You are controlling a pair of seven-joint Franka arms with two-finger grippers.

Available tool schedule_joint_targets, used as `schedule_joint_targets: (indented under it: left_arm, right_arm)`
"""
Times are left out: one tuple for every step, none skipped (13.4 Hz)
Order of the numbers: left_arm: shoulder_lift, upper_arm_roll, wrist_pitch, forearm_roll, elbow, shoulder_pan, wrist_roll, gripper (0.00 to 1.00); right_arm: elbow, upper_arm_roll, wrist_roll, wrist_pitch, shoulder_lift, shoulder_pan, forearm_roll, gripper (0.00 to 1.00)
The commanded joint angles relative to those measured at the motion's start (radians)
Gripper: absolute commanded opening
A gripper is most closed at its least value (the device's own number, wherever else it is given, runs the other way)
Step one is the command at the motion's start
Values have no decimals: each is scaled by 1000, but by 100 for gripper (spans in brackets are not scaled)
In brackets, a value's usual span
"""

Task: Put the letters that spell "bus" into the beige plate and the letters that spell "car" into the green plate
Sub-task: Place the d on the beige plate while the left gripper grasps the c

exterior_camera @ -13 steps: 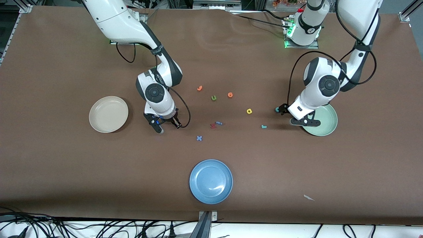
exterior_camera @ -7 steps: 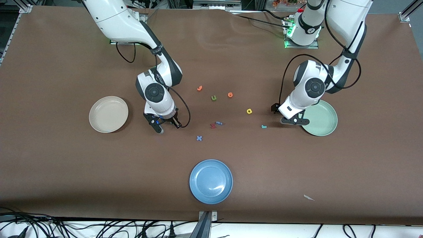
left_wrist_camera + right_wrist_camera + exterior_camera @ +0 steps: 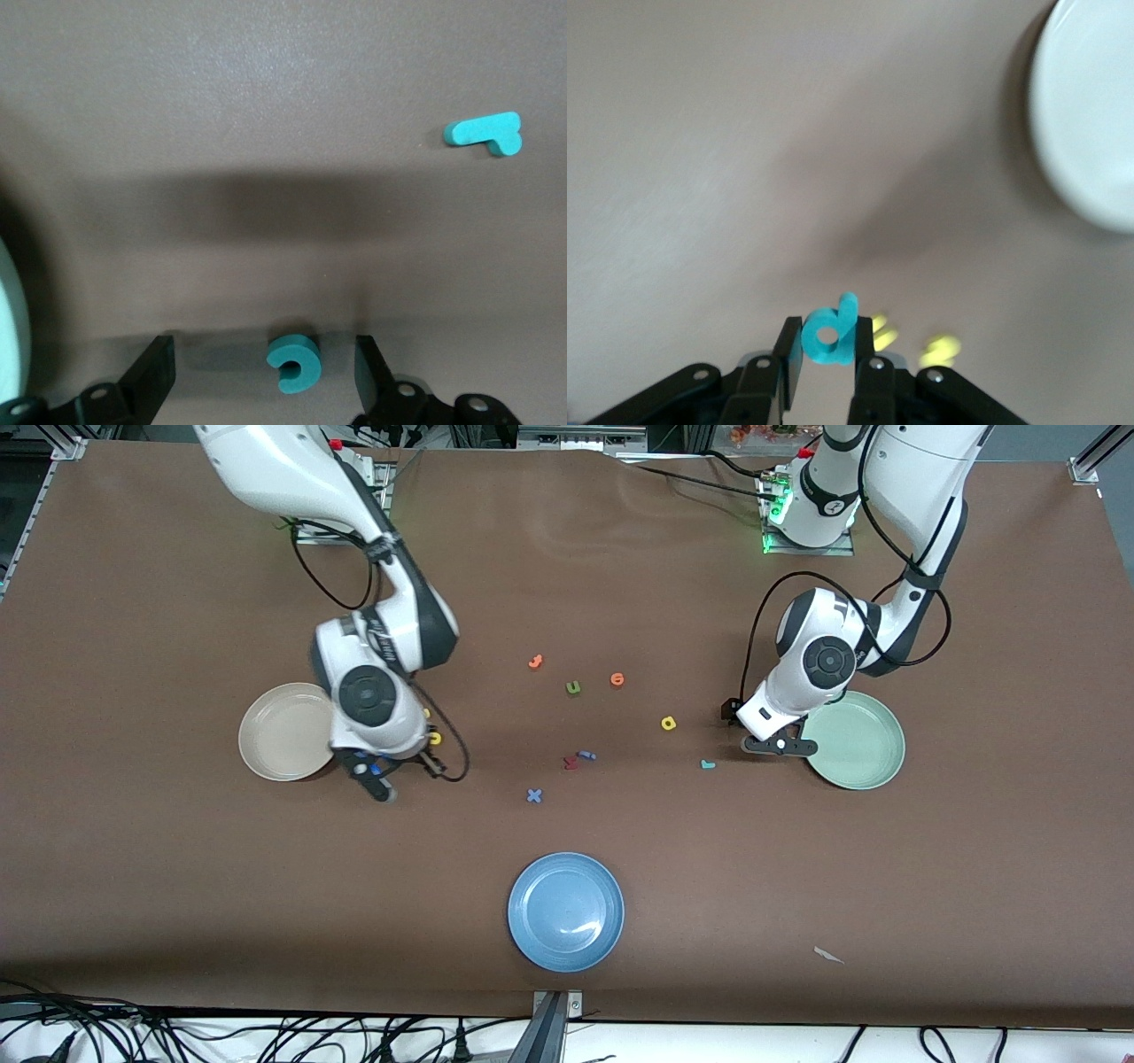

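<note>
Because each word has its own dish, the table (image 3: 177,868) is laid out in halves: the beige plate (image 3: 283,735) lies toward the right arm's end and the green plate (image 3: 864,744) toward the left arm's end, both bare, with a blue plate (image 3: 566,911) nearest the front camera that belongs to neither word. The right gripper (image 3: 827,350) hangs just beside the beige plate's rim, its fingers pinching the teal b (image 3: 831,334) across its width, lying flat between the pads, so I judge it is carrying the first letter of "bus" to that plate. Two yellow letters (image 3: 433,737), likely the u and s, lie on the table by that arm. The left gripper (image 3: 266,376) sits low beside the green plate with its fingers spread either side of the teal c (image 3: 293,362), apparently lined up to close on it. The teal r (image 3: 485,133) lies near, and the yellow a (image 3: 669,724) a little farther toward the middle. Odd letters, the blue x (image 3: 533,795) among them, are scattered mid-table.
</note>
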Motion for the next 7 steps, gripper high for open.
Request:
schedule_joint_targets:
  left_arm:
    - [0, 4, 15, 4, -10, -7, -15, 90]
    - [0, 4, 15, 6, -16, -9, -15, 90]
    - [0, 4, 15, 6, -22, -9, -15, 89]
    - [0, 4, 15, 6, -30, -9, -14, 80]
    - [0, 4, 12, 7, -30, -13, -14, 69]
    - [-2, 4, 9, 7, -30, -15, -14, 67]
    - [-2, 4, 8, 7, -30, -15, -14, 64]
  right_arm:
    - [-14, -83, -238, -136, -60, -11, 22, 0]
    - [-22, -131, -342, -163, -66, -13, 35, 0]
    - [-32, -175, -439, -183, -72, -13, 47, 0]
    - [-51, -218, -531, -187, -82, -13, 56, 0]
    - [-71, -259, -625, -187, -83, -13, 61, 0]
    - [-94, -296, -726, -178, -82, -22, 61, 0]
    - [-115, -309, -817, -169, -77, -52, 81, 0]
